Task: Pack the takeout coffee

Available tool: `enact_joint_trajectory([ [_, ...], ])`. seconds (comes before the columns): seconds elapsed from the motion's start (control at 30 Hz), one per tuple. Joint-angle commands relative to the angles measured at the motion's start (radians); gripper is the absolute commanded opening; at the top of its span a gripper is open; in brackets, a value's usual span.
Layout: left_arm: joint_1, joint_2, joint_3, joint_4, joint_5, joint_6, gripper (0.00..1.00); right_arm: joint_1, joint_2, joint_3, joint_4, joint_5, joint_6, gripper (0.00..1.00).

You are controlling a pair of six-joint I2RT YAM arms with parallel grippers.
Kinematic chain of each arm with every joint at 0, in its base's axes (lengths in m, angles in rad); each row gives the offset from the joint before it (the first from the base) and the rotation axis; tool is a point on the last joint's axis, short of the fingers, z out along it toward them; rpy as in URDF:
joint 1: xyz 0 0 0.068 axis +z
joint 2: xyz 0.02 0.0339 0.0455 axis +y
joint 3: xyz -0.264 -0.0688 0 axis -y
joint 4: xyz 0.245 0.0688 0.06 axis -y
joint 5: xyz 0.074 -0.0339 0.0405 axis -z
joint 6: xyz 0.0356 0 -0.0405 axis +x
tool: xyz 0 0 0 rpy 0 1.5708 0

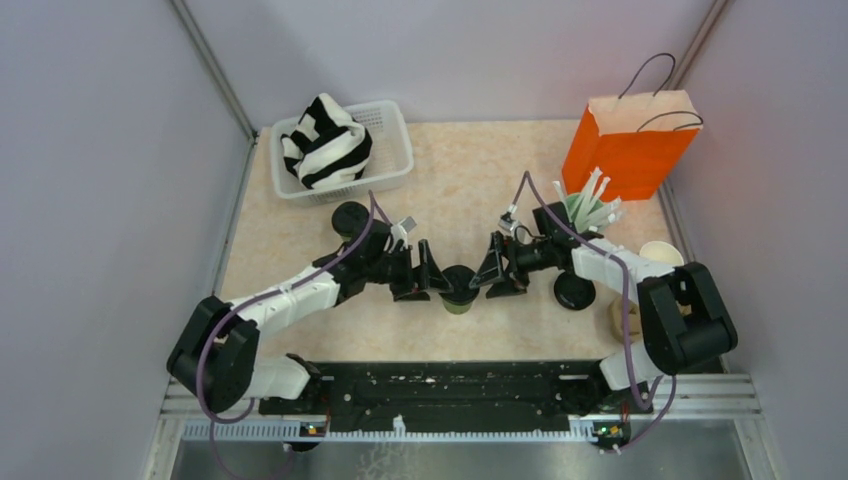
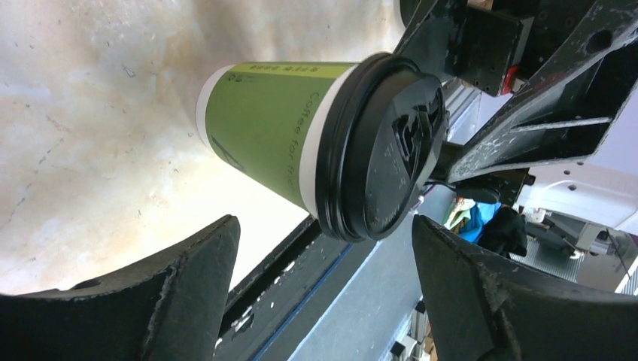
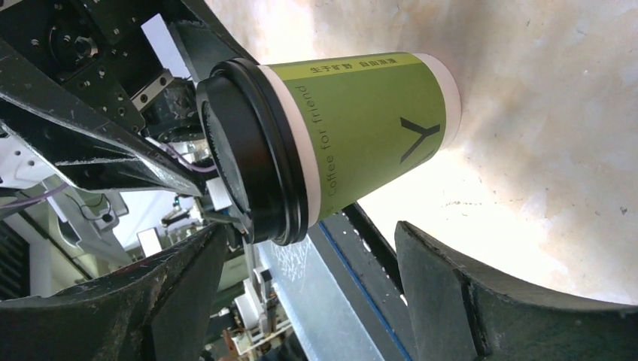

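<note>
Near the 6 o'clock edge of the worktop (image 1: 470, 180): lidded green cup (image 1: 458, 290) standing upright | left hand (image 1: 420, 278) at its 9, fingers spread wide, gripping nothing | right hand (image 1: 501, 274) at its 3, same deal, wide and empty | guessing they flank it so either can grab | orange bag (image 1: 630, 150) up at 1 o'clock, well apart

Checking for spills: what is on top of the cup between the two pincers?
A round black lid covers the green cup at its mouth. Anything inside is hidden by it.
</note>
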Motion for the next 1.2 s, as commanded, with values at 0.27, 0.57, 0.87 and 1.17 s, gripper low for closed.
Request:
enact_joint_trajectory([
  [0.27,0.023,-0.158,-0.065,-0.026,-0.045,-0.072,0.65,-0.006,-0.032,0.023,0.065,0.014,0.068,0.78],
  [0.57,0.049,-0.073,-0.042,0.01,-0.01,-0.079,0.48,-0.001,-0.003,0.02,0.08,0.011,0.064,0.66],
  [0.87,0.068,-0.061,-0.005,-0.014,-0.019,-0.057,0.51,0.006,0.013,0.021,0.094,0.009,0.071,0.61],
  [1.17,0.072,-0.079,-0.008,-0.005,-0.01,-0.059,0.55,0.007,0.019,0.019,0.105,0.008,0.075,0.59],
])
